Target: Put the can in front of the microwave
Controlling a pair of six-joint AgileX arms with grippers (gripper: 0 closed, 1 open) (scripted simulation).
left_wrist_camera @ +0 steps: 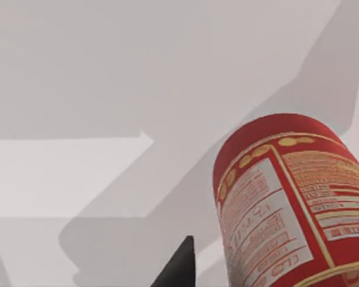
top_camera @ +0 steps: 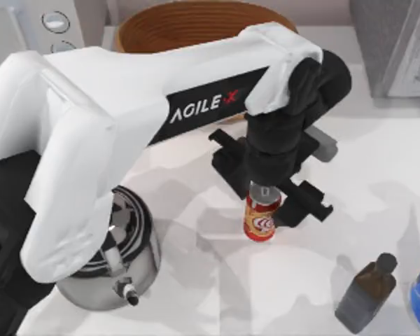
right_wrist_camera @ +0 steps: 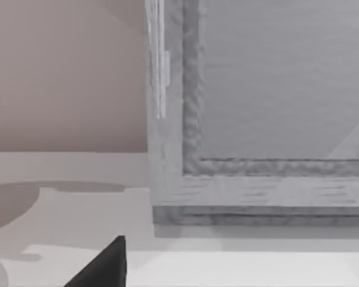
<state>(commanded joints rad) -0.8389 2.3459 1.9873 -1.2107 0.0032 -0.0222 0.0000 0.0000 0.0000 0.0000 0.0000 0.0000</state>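
Left gripper (top_camera: 264, 190) directly above the upright can (top_camera: 260, 218) at bench (top_camera: 196, 231) centre; jaw state cannot be told. Microwave (top_camera: 35, 24) at 10 o'clock.

Colours and patterns on the pale, marbled tabletop (top_camera: 196, 294)

The can (top_camera: 260, 217) is red with a yellow-and-white round logo, a silver top and white label print; the microwave (top_camera: 35, 28) at the far left corner is white-grey with silver-white dials; the basket (top_camera: 196, 28) is ribbed brown; the kettle (top_camera: 119, 259) is polished silver; the bottle (top_camera: 367, 294) is dark brown; the box (top_camera: 395, 42) at the far right corner is speckled grey with a white panel.
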